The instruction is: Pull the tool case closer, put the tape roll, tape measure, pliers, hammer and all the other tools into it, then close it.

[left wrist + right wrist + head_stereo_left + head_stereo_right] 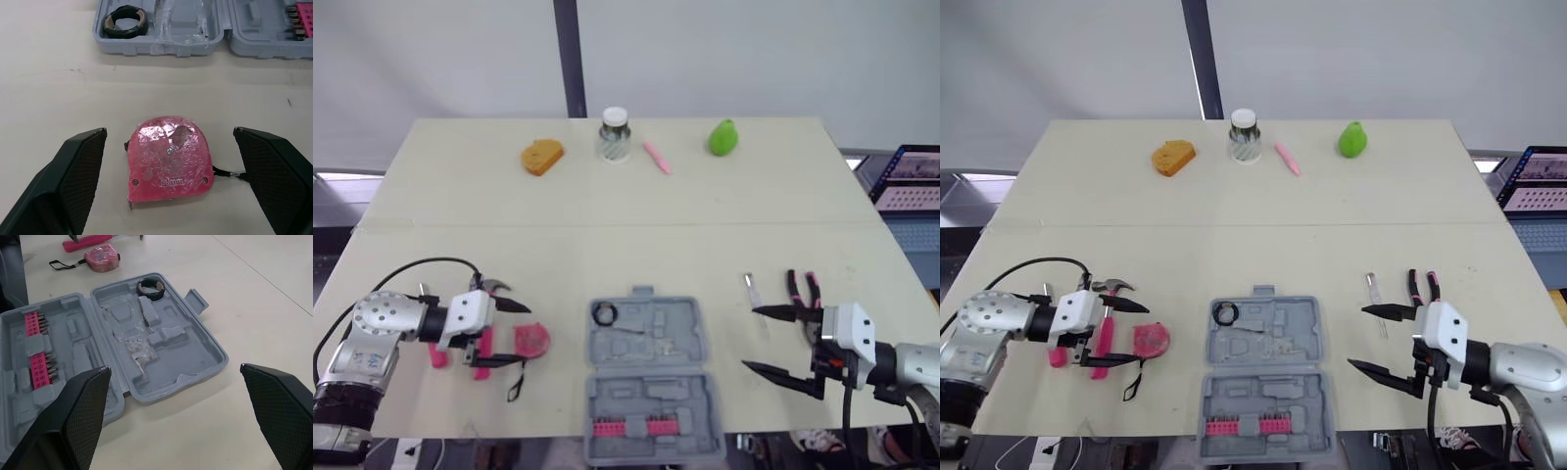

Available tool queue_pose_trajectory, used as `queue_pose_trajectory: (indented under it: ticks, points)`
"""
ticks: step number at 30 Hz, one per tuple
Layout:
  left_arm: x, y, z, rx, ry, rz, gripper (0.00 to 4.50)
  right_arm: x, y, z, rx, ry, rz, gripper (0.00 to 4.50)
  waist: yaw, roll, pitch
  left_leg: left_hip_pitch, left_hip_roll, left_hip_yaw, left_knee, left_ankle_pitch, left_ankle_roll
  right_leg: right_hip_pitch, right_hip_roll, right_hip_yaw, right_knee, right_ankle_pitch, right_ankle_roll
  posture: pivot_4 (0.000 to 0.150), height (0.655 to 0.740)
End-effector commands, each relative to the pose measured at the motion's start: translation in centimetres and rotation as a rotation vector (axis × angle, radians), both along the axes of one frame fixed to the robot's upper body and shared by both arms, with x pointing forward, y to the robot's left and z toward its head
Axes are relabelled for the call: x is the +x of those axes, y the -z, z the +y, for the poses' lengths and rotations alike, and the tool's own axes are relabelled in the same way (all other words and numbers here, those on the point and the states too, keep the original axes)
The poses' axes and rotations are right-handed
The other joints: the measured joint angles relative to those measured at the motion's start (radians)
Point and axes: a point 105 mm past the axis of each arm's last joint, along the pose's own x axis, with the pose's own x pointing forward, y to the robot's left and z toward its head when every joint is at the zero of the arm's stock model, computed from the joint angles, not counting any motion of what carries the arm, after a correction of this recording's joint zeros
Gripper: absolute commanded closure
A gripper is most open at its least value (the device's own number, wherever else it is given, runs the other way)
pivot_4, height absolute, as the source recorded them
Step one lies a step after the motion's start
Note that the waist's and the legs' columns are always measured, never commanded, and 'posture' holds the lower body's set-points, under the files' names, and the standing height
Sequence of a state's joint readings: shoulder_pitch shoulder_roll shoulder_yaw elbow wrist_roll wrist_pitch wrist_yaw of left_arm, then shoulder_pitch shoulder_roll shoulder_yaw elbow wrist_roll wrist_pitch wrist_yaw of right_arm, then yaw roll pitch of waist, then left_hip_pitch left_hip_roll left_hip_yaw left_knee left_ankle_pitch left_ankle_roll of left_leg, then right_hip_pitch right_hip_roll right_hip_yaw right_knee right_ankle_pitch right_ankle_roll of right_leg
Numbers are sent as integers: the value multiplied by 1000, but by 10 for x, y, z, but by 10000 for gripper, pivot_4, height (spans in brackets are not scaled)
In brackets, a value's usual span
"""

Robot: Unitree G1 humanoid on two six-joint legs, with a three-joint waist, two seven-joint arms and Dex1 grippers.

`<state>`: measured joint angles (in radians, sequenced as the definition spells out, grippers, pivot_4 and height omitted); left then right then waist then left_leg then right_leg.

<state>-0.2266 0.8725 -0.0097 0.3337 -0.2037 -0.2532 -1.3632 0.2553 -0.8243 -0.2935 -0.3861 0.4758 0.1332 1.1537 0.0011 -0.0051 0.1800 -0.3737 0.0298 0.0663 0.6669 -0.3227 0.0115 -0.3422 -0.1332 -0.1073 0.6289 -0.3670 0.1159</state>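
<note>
The grey tool case (651, 392) lies open near the table's front edge, with a black tape roll (604, 313) in its far-left pocket and pink bits (622, 427) in the near half. Left of the case a pink tape measure (168, 164) rests on the table between the fingers (80, 171) of my open left gripper (514, 335), untouched by them. The pink-handled hammer (1102, 338) lies under that wrist. Right of the case my right gripper (766, 341) hovers open and empty. Pink-handled pliers (803, 287) and a small clear-handled tool (751, 289) lie just beyond it.
Along the far edge stand an orange sponge-like piece (542, 157), a glass jar (615, 134), a pink pen (657, 158) and a green pear (722, 137). Another pink piece (437, 354) lies beside the hammer. A laptop (911, 176) sits off the table's right side.
</note>
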Motion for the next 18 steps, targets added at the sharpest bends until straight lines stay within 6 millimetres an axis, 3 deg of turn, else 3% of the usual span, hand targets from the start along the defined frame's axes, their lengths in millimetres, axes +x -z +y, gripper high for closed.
queue_pose_trajectory:
  ticks: [1, 11, 18]
  points:
    - [0, 6, 2, 11, 1, 4, 522, 0, -11, -2, -7, 7, -45, 0, -1, 0, 0, 0, 0, 0, 0, 0, 0, 0, 0, 0, 0, 0, 0, 1500, 6950]
    - [-2, 31, 10, 35, -1, 31, 522, -1, -13, -5, -16, 12, -45, 0, 0, 0, 0, 0, 0, 0, 1, 0, 0, 0, 0, 0, 1, 0, 0, 1500, 6950]
    - [0, 38, 12, 42, -5, 26, 522, -2, -14, -5, -18, 17, -42, 0, 0, 0, 0, 0, 0, 0, 1, 0, 1, 0, 0, 0, 1, 0, 0, 1500, 6950]
